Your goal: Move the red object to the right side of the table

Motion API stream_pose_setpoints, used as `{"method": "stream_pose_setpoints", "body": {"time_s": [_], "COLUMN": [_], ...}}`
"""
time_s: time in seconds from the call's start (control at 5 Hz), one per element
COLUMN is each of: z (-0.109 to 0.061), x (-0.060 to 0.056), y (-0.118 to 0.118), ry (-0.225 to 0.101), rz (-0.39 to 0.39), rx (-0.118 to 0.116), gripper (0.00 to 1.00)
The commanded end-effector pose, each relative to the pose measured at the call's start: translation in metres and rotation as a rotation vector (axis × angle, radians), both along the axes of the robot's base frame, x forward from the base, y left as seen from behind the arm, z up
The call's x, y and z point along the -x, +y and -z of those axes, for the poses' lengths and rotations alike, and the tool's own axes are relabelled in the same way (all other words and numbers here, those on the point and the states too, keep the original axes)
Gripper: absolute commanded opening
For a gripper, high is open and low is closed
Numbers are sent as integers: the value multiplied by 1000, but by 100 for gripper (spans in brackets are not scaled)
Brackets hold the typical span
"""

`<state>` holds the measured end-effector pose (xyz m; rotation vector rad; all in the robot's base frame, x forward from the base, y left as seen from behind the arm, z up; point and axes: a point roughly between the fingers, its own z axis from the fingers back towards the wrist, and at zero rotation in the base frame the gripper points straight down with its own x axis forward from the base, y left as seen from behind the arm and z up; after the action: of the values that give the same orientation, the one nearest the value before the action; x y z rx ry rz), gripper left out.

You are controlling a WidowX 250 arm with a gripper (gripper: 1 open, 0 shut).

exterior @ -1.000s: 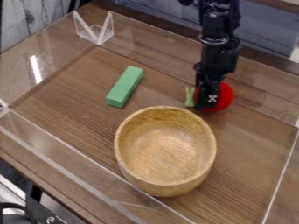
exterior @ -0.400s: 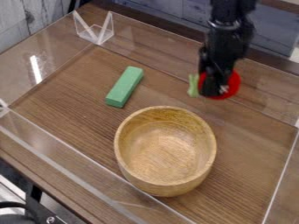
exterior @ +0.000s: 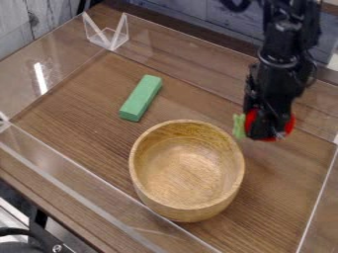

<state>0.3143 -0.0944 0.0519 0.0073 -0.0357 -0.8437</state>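
The tool [exterior: 268, 123] points straight down, clamped on the red object [exterior: 272, 126], carrying it just clear of the worktop [exterior: 79, 114] at the frame's right, beside the wooden bowl [exterior: 187, 168], for setting down

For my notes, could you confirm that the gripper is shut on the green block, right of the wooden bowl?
Not quite: the camera view shows the gripper shut on the red object, right of the wooden bowl. The green block lies untouched on the table.
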Motion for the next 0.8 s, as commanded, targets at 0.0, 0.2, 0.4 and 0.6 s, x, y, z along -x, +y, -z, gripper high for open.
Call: {"method": "stream_pose_setpoints", "body": {"time_s": [0.0, 0.2, 0.4, 0.6], "z": [-33, -38, -28, -20], "x": [-4, -6, -2, 2], "y": [-27, -46, -46, -45], "ry": [-88, -84, -71, -58], "rz": [-35, -48, -94, -140], "rx": [39, 58, 71, 83], "gripper": [0, 0, 0, 0]}}
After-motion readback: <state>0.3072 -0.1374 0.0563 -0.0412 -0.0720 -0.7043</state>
